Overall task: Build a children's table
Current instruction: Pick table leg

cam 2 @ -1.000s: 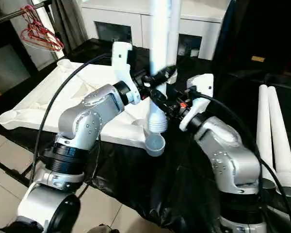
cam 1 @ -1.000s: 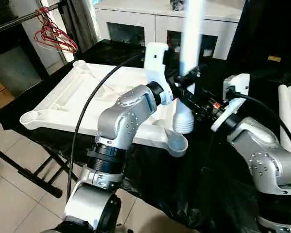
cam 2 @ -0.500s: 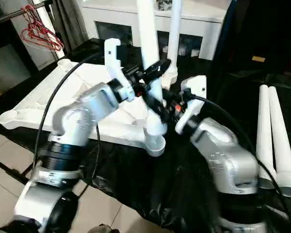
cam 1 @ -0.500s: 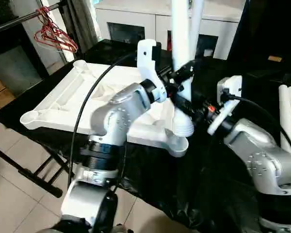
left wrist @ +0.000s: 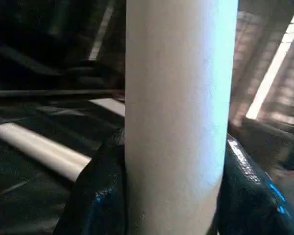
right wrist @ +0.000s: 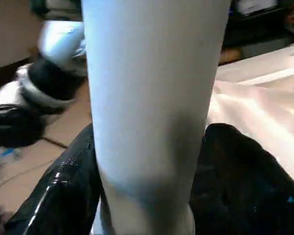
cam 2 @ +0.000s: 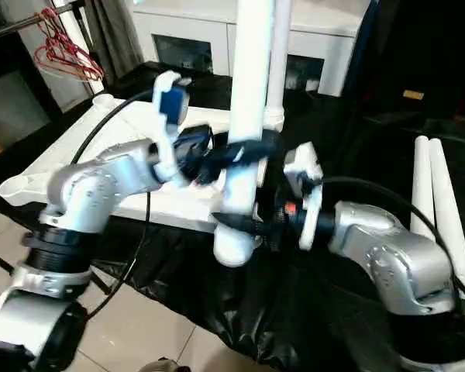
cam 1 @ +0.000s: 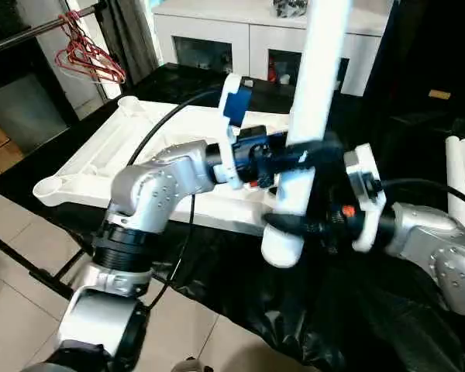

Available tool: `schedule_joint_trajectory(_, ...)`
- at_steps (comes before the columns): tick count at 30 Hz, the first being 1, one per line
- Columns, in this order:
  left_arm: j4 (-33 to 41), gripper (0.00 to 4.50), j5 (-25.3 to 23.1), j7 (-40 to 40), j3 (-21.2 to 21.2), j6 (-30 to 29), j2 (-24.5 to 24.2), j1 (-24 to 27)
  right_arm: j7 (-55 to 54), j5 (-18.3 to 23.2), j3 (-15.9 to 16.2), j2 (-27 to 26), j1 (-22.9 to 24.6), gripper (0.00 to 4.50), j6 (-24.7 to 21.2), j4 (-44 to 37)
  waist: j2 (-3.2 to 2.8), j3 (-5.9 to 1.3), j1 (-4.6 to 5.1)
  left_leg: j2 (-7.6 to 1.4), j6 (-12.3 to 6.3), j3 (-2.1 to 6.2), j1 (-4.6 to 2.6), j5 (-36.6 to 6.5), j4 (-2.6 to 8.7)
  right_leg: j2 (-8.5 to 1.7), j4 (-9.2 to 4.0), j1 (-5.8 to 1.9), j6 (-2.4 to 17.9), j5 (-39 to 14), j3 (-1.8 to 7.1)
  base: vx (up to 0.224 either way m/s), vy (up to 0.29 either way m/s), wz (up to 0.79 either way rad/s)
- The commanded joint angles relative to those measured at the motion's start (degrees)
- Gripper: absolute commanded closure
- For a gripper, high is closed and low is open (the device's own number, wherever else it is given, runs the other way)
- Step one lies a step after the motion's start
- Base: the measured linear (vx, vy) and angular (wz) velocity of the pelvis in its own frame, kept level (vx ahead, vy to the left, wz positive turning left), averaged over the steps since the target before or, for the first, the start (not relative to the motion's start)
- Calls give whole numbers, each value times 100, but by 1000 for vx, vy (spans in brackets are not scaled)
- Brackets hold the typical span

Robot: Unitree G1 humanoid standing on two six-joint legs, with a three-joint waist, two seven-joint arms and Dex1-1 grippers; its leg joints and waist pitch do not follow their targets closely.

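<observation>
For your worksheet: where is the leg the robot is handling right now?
In the head views, the leg stands upright mid-picture between both grippers, at the tabletop's near right corner.

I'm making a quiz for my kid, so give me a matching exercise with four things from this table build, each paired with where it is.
1. held leg
2. tabletop
3. spare legs
4. red hangers

A. lying side by side on the black cloth
B. upside down, ribs showing
C. upright between both grippers
D. hanging on a rail

Pairs: 1-C, 2-B, 3-A, 4-D
</observation>
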State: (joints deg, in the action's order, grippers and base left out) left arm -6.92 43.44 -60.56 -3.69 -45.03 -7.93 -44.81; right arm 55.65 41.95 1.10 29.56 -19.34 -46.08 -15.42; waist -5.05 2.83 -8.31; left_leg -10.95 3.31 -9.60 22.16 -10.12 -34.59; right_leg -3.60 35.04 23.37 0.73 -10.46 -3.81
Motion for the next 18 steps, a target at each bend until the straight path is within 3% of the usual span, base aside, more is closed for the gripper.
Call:
schedule_joint_trajectory(1, 223, 261, 214, -209, 0, -118, -44, -20, -19, -88, 50, 44, 37, 151, -73, 45, 199, -429, -13, -132, -409, 31, -25, -394, 287, -393, -418, -350, 856, -1339, 234, 0, 0, 0)
schedule_joint_trajectory(2, 238, 261, 259, -260, 4, -147, -52, -23, -9, -93, 65, 46, 28, 151, -82, 67, 197, -427, -11, -133, -385, 32, -29, -406, 292, -394, -425, -348, 824, -1393, 235, 0, 0, 0)
schedule_joint_trajectory(4, 254, 261, 290, -277, 10, -175, -56, -27, 8, -74, 77, 52, 23, 193, -109, 68, 207, -430, -15, -130, -376, 31, -33, -402, 291, -395, -425, -349, 813, -1420, 236, 0, 0, 0)
schedule_joint_trajectory(7, 277, 261, 330, -286, 20, -201, -56, -21, 35, -27, 90, 68, 27, 200, -150, 57, 203, -432, -15, -129, -369, 33, -26, -386, 290, -387, -426, -351, 785, -1418, 233, 0, 0, 0)
schedule_joint_trajectory(12, 312, 261, 291, -168, 41, -188, -35, 37, -26, 12, 105, 57, 30, 247, -144, 66, 210, -440, -20, -126, -382, 31, -20, -318, 282, -386, -412, -349, 799, -1300, 234, 0, 0, 0)
schedule_joint_trajectory(13, 292, 205, 222, -58, 51, -136, -10, 40, -60, -9, 103, 39, 29, 255, -120, 77, 211, -439, -23, -123, -376, 30, -20, -331, 281, -387, -419, -351, 788, -1342, 232, 0, 0, 0)
schedule_joint_trajectory(18, 155, 169, -45, 472, 154, 70, 130, 29, -489, -251, 56, -224, -57, 258, 172, 186, 207, -442, -22, -127, -311, 35, -16, -335, 284, -392, -422, -346, 740, -1393, 233, 0, 0, 0)
